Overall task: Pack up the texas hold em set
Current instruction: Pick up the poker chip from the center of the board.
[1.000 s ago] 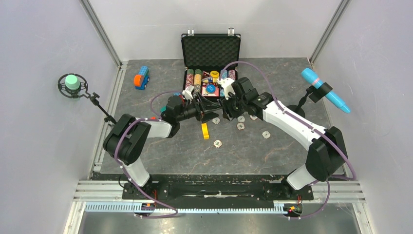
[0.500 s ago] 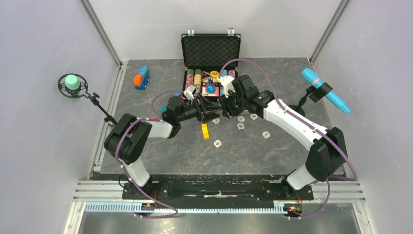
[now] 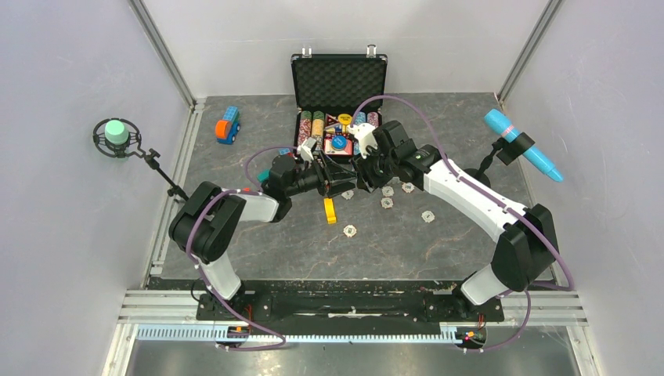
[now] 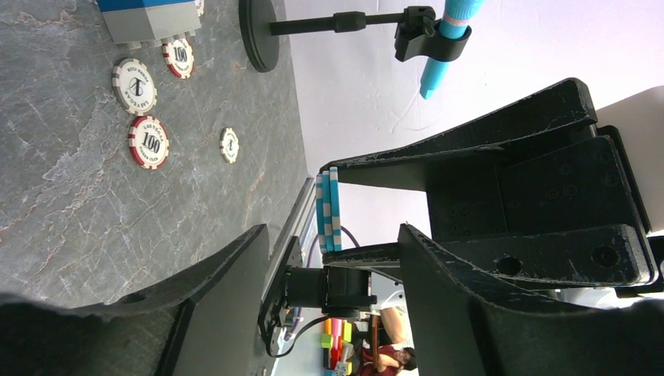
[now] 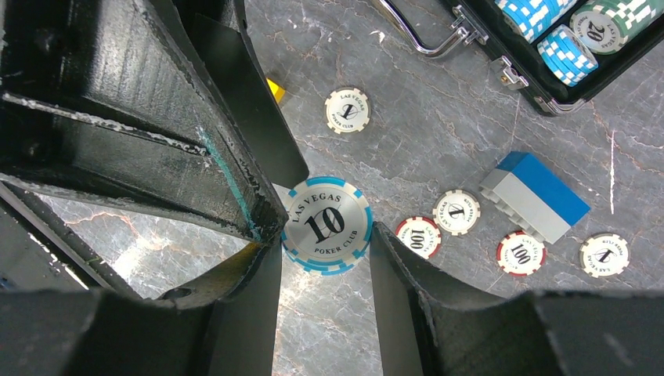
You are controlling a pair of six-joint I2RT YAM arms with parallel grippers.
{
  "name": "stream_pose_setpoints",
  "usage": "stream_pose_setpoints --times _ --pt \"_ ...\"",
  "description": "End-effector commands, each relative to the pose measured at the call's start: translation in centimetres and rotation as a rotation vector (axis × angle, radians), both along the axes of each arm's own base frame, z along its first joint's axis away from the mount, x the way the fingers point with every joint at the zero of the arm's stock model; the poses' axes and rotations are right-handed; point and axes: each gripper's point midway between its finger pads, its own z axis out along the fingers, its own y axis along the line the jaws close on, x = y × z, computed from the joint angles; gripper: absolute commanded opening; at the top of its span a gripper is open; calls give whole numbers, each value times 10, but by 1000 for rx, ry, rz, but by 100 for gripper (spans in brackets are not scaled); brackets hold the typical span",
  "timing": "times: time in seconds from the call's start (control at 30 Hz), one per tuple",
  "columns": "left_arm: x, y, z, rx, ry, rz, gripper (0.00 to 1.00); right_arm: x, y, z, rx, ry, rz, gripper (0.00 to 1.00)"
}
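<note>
The briefcase (image 3: 339,81) is set at the far middle of the table (image 3: 407,244). Its long axis runs left to right, the lid is raised toward the back wall, and the silver handle (image 5: 424,41) is turned toward the arms. Rows of chips (image 3: 317,125) are seen in its tray. In the top view its near edge is covered by the two wrists, and only one corner is caught by the right wrist camera.

Just in front of the case, a short stack of blue chips (image 4: 329,205) is pinched by the right gripper (image 5: 323,237). The stack's "10" face is turned to that wrist's camera, and it is seen edge-on from the other. It is hidden in the top view.

The left gripper (image 4: 333,233) is spread wide, with one finger on either side of the stack; whether it touches cannot be told.

Loose chips (image 3: 387,203) are scattered on the table near a yellow block (image 3: 330,210) and a blue brick (image 5: 536,196).
</note>
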Motion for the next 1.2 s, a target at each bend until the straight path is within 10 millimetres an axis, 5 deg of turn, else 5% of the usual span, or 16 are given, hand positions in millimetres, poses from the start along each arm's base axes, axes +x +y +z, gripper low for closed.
stream_pose_setpoints --times 0.0,1.17 --pt "-11 -13 16 -46 -33 -76 66 11 15 41 83 -109 32 43" --pt "-15 -20 17 -73 -33 -108 50 13 27 54 65 -198 215 43"
